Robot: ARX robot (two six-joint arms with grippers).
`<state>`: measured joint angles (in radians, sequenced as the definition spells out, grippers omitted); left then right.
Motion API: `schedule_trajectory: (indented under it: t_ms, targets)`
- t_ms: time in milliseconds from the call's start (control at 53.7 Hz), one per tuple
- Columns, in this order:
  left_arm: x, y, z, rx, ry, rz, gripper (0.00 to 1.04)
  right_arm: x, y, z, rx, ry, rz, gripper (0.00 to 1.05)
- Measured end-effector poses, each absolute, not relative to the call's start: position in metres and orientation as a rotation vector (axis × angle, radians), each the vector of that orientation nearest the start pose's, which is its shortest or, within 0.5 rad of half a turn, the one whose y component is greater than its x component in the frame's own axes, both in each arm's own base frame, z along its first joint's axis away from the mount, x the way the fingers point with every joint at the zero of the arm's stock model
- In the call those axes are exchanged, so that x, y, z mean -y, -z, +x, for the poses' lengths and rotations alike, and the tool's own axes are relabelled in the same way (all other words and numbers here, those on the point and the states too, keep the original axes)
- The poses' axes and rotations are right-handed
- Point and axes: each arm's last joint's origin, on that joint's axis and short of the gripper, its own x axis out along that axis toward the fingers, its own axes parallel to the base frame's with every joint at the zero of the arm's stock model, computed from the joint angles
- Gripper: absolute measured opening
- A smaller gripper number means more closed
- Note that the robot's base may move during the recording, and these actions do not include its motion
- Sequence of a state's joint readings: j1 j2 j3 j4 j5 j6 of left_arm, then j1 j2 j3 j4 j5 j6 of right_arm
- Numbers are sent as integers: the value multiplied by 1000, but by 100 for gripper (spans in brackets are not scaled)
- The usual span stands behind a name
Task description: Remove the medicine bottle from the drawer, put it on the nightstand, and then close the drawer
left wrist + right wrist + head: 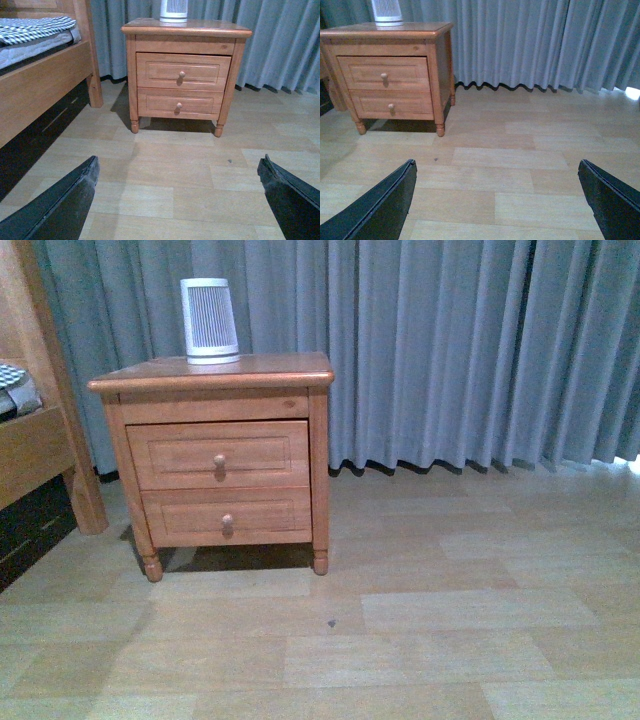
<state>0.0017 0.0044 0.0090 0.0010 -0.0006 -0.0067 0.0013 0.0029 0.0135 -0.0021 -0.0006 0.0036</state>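
The reddish-brown nightstand stands on the wooden floor in front of a grey curtain. Its taller upper drawer is shut, with a round knob in the middle. The medicine bottle is out of view. Neither arm shows in the front view. My left gripper is open, well back from the nightstand and above bare floor. My right gripper is open too, with the nightstand far off to one side and only floor between its fingers.
A white ribbed cylinder device stands on the nightstand's top. A shorter drawer sits below the taller one, also shut. A wooden bed frame with a checked blanket stands left of the nightstand. Floor stretches out to the right.
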Motion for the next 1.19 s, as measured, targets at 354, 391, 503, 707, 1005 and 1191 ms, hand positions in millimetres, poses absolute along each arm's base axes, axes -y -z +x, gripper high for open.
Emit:
schedule_trajectory:
  t_ms: [354,391,503,707,1005,1191]
  targets:
    - [0,-166,97,6,-2,-7,98,0,-168,97,9,-2,3,98]
    - [0,-166,97,6,-2,-7,98,0,-168,97,9,-2,3,98]
    - [0,-166,97,6,-2,-7,98,0,-168,97,9,-2,4,98]
    - [0,-166,97,6,-2,-7,98,0,-168,97,9,-2,3,98]
    - [0,-166,97,6,-2,-7,98,0,-168,97,8,-2,4,98]
    - [0,-166,97,6,-2,-7,98,0,-168,97,9,-2,3,98]
